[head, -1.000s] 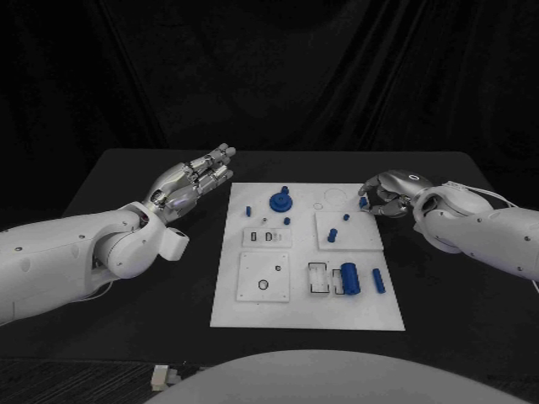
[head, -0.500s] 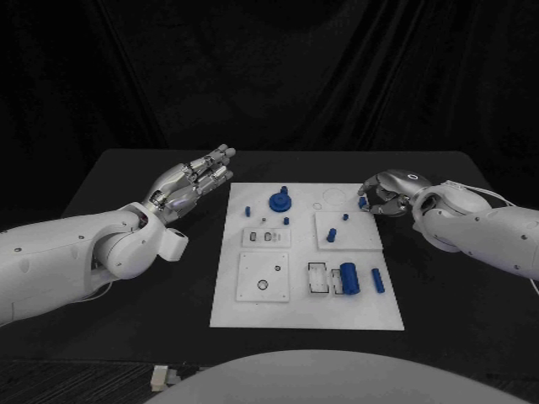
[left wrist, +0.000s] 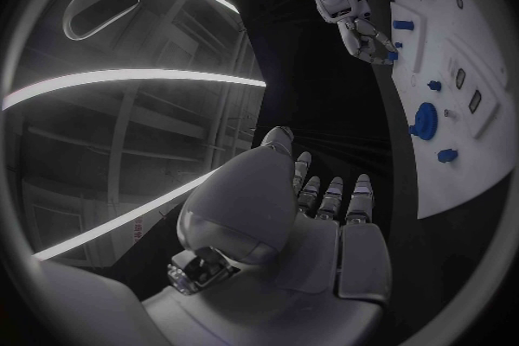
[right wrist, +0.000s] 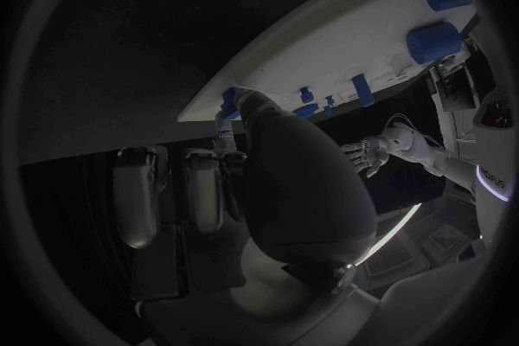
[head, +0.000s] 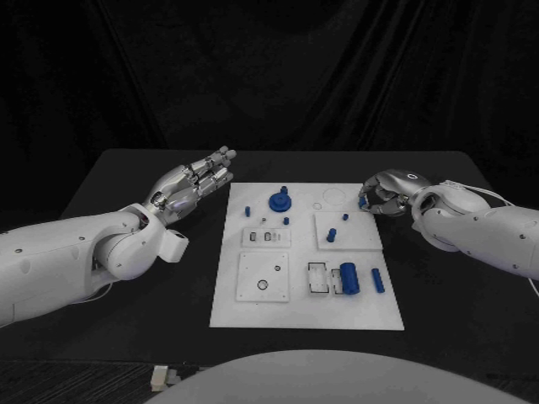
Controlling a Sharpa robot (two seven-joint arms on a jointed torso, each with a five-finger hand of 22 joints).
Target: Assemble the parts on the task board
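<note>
Task board, right hand pinching blue part

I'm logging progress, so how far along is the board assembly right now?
Early to midway, as far as I can judge. Already standing in the task board: the blue gear and small pegs. In hand: the right hand pinches a small blue part at the board's edge. Left: the blue cylinders lie loose; the left hand is open, beside the board.

left hand: we see it flat, fingers straight, holding nothing.
right hand: fingers curled in; it holds a small blue part.
</note>
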